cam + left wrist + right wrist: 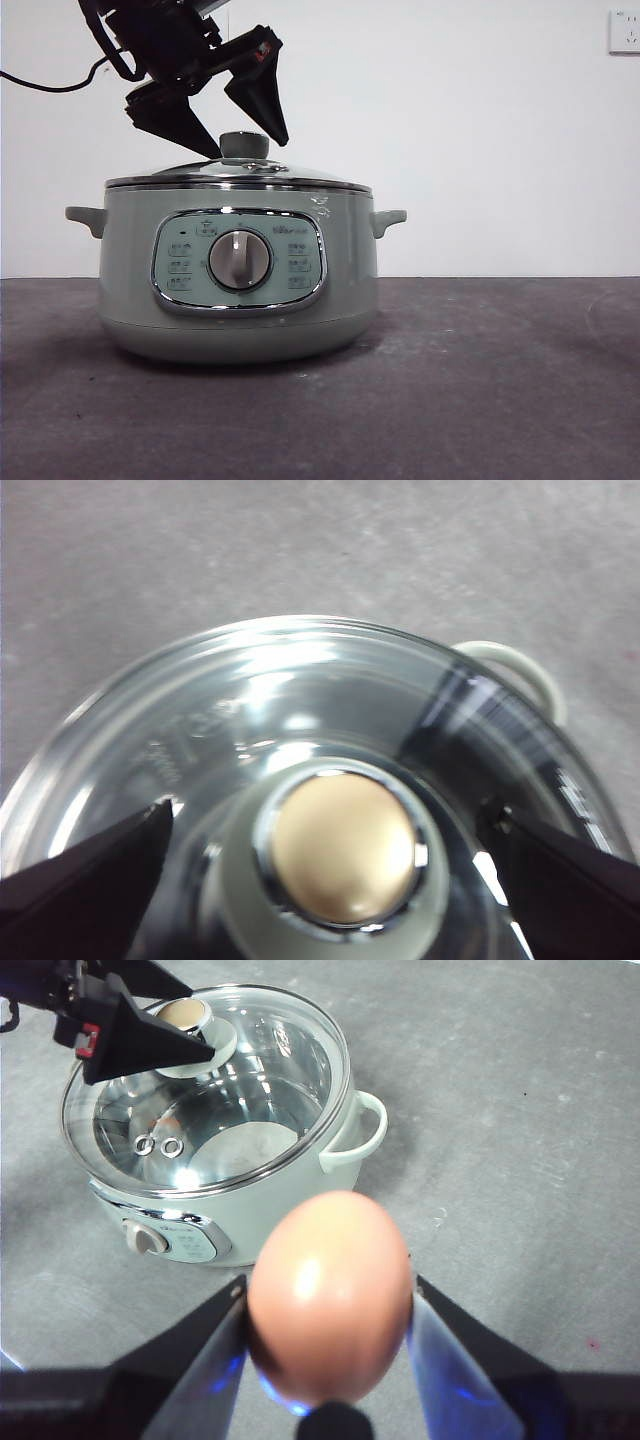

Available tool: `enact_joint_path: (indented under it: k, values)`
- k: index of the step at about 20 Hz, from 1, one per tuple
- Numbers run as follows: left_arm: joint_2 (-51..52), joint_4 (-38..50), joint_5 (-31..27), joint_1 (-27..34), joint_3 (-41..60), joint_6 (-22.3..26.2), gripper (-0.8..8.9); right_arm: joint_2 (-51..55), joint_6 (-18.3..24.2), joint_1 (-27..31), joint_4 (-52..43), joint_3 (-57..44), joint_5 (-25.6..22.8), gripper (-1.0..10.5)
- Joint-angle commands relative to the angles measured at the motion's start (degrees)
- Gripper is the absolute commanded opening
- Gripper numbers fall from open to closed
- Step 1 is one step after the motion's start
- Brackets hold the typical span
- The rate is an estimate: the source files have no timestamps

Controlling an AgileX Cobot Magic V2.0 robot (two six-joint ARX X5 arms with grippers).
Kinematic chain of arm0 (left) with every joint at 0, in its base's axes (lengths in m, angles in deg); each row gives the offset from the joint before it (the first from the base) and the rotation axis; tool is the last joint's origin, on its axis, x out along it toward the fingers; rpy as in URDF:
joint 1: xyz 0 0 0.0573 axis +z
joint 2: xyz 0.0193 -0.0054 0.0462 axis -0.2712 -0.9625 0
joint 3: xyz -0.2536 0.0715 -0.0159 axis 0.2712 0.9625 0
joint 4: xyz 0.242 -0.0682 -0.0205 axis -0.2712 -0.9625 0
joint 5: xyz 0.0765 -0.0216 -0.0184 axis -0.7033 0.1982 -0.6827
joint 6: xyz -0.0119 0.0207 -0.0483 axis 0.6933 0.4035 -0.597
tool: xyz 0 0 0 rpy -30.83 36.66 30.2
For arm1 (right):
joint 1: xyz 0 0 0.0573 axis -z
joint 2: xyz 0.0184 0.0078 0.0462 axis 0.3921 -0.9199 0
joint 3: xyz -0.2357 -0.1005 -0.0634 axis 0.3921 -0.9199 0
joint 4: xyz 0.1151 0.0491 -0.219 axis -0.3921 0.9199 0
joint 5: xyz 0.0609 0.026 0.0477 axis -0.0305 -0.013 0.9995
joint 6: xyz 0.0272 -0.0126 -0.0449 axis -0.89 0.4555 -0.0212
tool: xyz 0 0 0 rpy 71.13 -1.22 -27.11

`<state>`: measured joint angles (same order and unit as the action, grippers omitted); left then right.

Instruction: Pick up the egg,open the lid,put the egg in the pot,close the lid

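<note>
Holding the egg [330, 1295] between my right gripper [330, 1335]'s jaws, I keep it well above the table [500, 380] and off to one side of the pot [238, 285], so the space over the pot is free for the other arm. The jaws press on the egg's two flanks, with its blunt end pointing outward.

My left gripper [245, 145] hangs over the lid [238, 178], jaws spread wide, one on each side of the knob [340, 865]. In the left wrist view the knob sits almost midway between the tips, with a clear gap on both sides, so nothing is gripped yet. From the front the tips reach down to about the knob's height and the gripper leans at a slant.

The lid rests level on the pot, its steel rim seated all round, so the pot is closed. Through the glass I see a bare steel bowl.

I judge the egg is picked and the lid is the step in hand. Next I should close on the knob squarely, since its round shape could slip from slanted jaws. Then I lift straight up so the rim clears the pot without dragging it. The egg needs only a gentle hold; squeezing harder could crack it.
</note>
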<state>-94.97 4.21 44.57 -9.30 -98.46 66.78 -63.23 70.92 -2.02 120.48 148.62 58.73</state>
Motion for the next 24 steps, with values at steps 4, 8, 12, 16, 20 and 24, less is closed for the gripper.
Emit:
enact_joint_path:
  k: [4, 8, 12, 16, 20, 24]
  values:
    - [-0.7, 0.1, -0.1, -0.2, -0.3, 0.0, 2.86, 0.2, -0.3, 0.0, -0.5, 0.0, 0.0, -0.2]
    - [-0.7, -1.2, 0.1, -0.6, -0.3, -0.1, 2.11, 0.2, -0.3, 0.0, -0.5, 0.0, 0.0, -0.2]
    - [-0.7, -1.9, 0.1, -0.8, -0.3, -0.2, 0.48, 0.2, -0.3, 0.0, -0.5, 0.0, 0.0, -0.2]
    - [-0.6, -1.3, 0.1, -0.8, -0.3, -0.3, -0.08, 0.2, -0.3, 0.0, -0.5, 0.0, 0.0, -0.2]
    - [1.3, -0.7, 0.0, -0.8, -0.4, -1.3, -0.08, 0.2, -0.3, 0.0, -0.5, 0.0, 0.1, -0.2]
    - [5.0, -0.8, -0.1, -0.8, -1.2, -1.3, -0.08, 0.1, -0.3, 0.0, -0.8, 0.0, 0.1, -0.2]
